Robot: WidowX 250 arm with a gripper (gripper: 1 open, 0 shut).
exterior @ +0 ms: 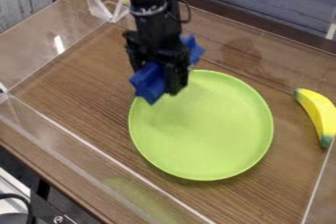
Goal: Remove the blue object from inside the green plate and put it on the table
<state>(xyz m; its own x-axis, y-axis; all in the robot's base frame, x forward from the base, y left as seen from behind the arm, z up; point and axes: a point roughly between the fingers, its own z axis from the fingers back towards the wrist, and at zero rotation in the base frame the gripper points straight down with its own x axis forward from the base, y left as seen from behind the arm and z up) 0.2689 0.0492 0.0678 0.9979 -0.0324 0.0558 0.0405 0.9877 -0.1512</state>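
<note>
My gripper [163, 78] is shut on the blue object [153, 82], an elongated royal-blue block, and holds it lifted above the far left rim of the green plate [210, 130]. The block is tilted, its lower end toward the front left and its upper end showing behind the black fingers [172, 75]. The plate lies flat on the brown wood-grain table [79, 81] and nothing lies in it. The black arm comes down from the top of the view.
A yellow banana [315, 115] lies on the table at the right, next to the plate. Clear acrylic walls [46, 31] border the table on all sides. A light grey surface shows beyond the back wall.
</note>
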